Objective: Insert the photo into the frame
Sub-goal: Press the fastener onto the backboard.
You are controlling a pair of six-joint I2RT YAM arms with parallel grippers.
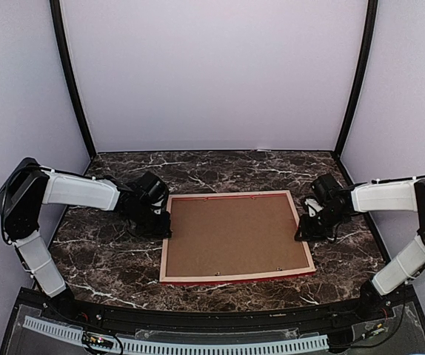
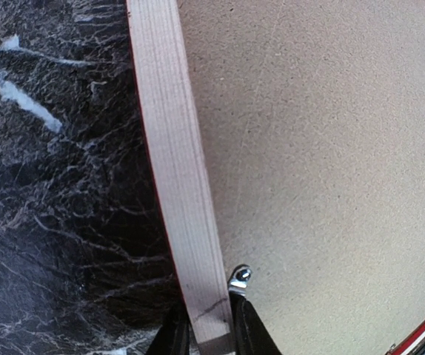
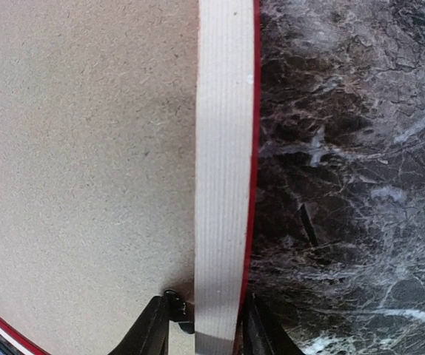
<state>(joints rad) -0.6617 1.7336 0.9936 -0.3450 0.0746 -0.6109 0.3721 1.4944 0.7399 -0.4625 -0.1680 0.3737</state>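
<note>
The frame (image 1: 236,278) lies back-up on the marble table, with its pale wood back showing and red at the outer edges. A plain brown backing board (image 1: 231,235) fills it. The photo is not in view. My left gripper (image 1: 161,222) is at the frame's left rail. In the left wrist view (image 2: 212,336) its fingers are shut on both sides of the pale rail (image 2: 175,148), beside a metal tab (image 2: 240,277). My right gripper (image 1: 302,229) is at the right rail. In the right wrist view (image 3: 206,333) its fingers straddle the rail (image 3: 223,148), with a dark clip (image 3: 177,307) against the inner finger.
The dark marble table (image 1: 109,255) lies around the frame, with white walls behind and at both sides. The backing board also shows in the left wrist view (image 2: 323,148) and the right wrist view (image 3: 86,148). A black ledge (image 1: 212,318) runs along the near edge.
</note>
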